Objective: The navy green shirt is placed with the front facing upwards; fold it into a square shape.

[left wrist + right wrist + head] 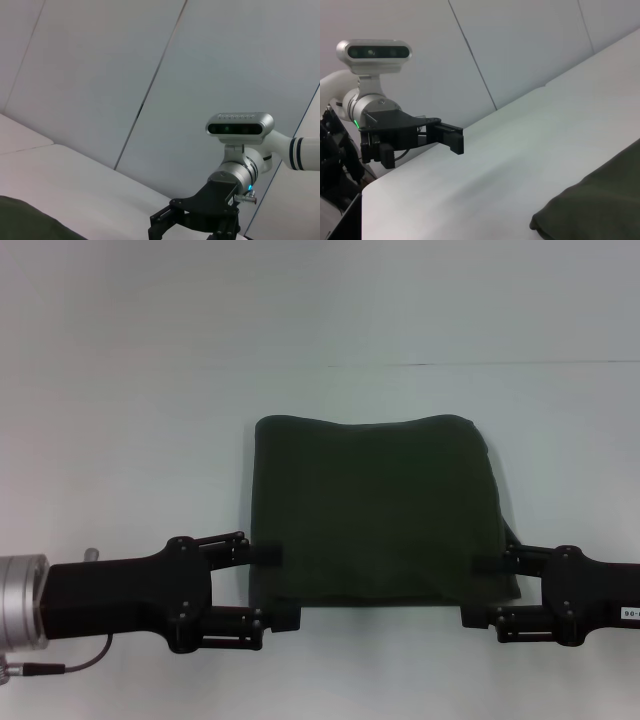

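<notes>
Both tools sit nearest the camera, along the near edge of the worktop (120,420); the left tool (272,585) reaches in from the left edge and the right tool (483,590) from the right, each with its jaws spread apart and released, one finger lying over a near corner of the cloth and the other beside the near hem; the navy green shirt (375,505) lies folded into a roughly square block at the middle of the worktop, plain green side up, its far edge slightly wavy.
</notes>
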You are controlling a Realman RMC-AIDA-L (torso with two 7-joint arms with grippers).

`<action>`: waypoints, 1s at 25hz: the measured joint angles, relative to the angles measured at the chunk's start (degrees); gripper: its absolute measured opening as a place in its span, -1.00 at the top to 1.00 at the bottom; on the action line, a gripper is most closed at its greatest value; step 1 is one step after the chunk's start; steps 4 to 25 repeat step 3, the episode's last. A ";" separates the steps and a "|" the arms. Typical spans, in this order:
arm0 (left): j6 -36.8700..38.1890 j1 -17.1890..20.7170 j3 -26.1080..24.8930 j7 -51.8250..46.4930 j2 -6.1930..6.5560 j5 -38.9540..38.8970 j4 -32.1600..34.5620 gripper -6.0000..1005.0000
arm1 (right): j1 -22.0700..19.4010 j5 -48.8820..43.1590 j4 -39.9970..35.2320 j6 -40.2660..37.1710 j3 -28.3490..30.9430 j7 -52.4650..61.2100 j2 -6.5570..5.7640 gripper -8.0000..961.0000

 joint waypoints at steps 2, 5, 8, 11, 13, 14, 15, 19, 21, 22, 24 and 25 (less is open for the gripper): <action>-0.08 -0.18 0.00 -0.25 0.06 0.12 0.01 -0.74 | 0.01 0.00 -0.01 -0.04 -0.01 0.04 -0.06 -0.81; -0.12 -0.24 0.03 -0.33 0.06 0.20 0.02 -0.74 | 0.01 0.00 -0.03 -0.04 -0.04 0.05 -0.08 -0.81; -0.12 -0.24 0.03 -0.33 0.06 0.20 0.02 -0.74 | 0.01 0.00 -0.03 -0.04 -0.04 0.05 -0.08 -0.81; -0.12 -0.24 0.03 -0.33 0.06 0.20 0.02 -0.74 | 0.01 0.00 -0.03 -0.04 -0.04 0.05 -0.08 -0.81; -0.12 -0.24 0.03 -0.33 0.06 0.20 0.02 -0.74 | 0.01 0.00 -0.03 -0.04 -0.04 0.05 -0.08 -0.81; -0.12 -0.24 0.03 -0.33 0.06 0.20 0.02 -0.74 | 0.01 0.00 -0.03 -0.04 -0.04 0.05 -0.08 -0.81; -0.12 -0.24 0.03 -0.33 0.06 0.20 0.02 -0.74 | 0.01 0.00 -0.03 -0.04 -0.04 0.05 -0.08 -0.81; -0.12 -0.24 0.03 -0.33 0.06 0.20 0.02 -0.74 | 0.01 0.00 -0.03 -0.04 -0.04 0.05 -0.08 -0.81; -0.12 -0.24 0.03 -0.33 0.06 0.20 0.02 -0.74 | 0.01 0.00 -0.03 -0.04 -0.04 0.05 -0.08 -0.81; -0.12 -0.24 0.03 -0.33 0.06 0.20 0.02 -0.74 | 0.01 0.00 -0.03 -0.04 -0.04 0.05 -0.08 -0.81; -0.12 -0.24 0.03 -0.33 0.06 0.20 0.02 -0.74 | 0.01 0.00 -0.03 -0.04 -0.04 0.05 -0.08 -0.81; -0.12 -0.24 0.03 -0.33 0.06 0.20 0.02 -0.74 | 0.01 0.00 -0.03 -0.04 -0.04 0.05 -0.08 -0.81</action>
